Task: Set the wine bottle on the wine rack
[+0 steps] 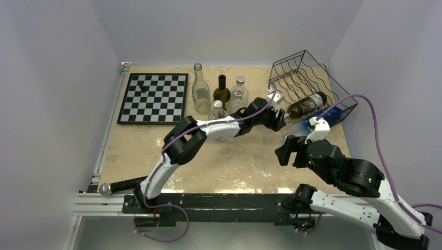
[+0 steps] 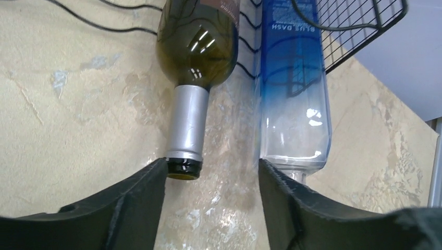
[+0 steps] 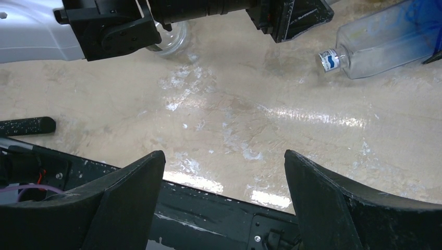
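Wine bottle (image 2: 198, 52) mouth just touches one finger of my left gripper (image 2: 212, 166), whose jaws stand apart, holding nothing; my right gripper (image 3: 224, 156) gapes over the table (image 3: 234, 104). Its body lies in the wine rack (image 2: 359, 21). Heavy, slick, breakable glass, I reckon: take the foil-wrapped neck (image 2: 186, 120). The neighbouring clear bottle (image 2: 294, 104) reads BLUE DASH

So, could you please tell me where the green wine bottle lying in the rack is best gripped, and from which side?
By its silver-foiled neck, coming from the open front of the wine rack. The green wine bottle lies on its side, body among the wires; only the slim neck pokes out, toward the left tool.
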`<action>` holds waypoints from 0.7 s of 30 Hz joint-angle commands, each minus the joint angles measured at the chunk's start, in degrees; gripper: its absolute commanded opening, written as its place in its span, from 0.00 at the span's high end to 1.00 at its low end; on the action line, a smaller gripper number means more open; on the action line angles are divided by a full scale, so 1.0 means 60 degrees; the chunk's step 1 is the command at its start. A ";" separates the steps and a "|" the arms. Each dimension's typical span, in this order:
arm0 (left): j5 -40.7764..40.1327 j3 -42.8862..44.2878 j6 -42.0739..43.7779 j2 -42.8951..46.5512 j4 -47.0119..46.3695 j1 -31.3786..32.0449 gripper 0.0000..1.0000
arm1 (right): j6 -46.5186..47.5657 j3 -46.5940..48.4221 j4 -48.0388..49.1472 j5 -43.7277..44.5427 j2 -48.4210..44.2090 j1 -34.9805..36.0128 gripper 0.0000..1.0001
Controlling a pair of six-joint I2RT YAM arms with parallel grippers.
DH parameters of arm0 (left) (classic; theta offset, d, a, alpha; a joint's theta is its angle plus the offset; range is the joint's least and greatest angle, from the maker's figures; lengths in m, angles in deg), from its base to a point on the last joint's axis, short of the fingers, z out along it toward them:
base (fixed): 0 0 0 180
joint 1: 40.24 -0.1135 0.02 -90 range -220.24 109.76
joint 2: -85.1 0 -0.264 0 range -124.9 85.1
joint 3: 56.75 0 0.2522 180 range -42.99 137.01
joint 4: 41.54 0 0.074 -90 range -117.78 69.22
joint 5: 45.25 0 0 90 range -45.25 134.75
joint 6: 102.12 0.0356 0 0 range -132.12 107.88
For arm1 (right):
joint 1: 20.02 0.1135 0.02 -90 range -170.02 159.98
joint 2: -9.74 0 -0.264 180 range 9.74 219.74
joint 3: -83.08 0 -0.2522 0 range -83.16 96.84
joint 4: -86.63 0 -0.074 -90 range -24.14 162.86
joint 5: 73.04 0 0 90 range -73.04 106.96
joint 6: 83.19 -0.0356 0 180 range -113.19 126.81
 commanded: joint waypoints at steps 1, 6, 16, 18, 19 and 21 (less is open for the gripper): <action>0.0149 0.0724 0.0155 0.0055 0.0993 -0.0157 0.35 | -0.0093 0.0095 0.0237 0.0248 -0.0075 0.0001 0.11; 0.0040 0.1042 0.0010 -0.0263 0.1270 -0.0199 0.49 | -0.0103 0.0058 0.0252 0.0270 -0.0087 0.0007 0.11; -0.0735 0.1350 -0.0053 -0.0487 0.1589 -0.0203 0.57 | -0.0050 0.0022 0.0309 0.0311 -0.0060 -0.0002 0.11; -0.0696 0.1412 -0.0117 -0.0527 0.1588 -0.0203 0.59 | -0.0046 0.0036 0.0310 0.0295 -0.0040 -0.0002 0.11; -0.0606 0.1493 -0.0149 -0.0577 0.1594 -0.0203 0.60 | -0.0035 0.0035 0.0315 0.0309 -0.0035 -0.0002 0.11; -0.0416 0.1712 -0.0261 -0.0714 0.1668 -0.0190 0.64 | -0.0032 0.0050 0.0316 0.0316 -0.0029 0.0001 0.11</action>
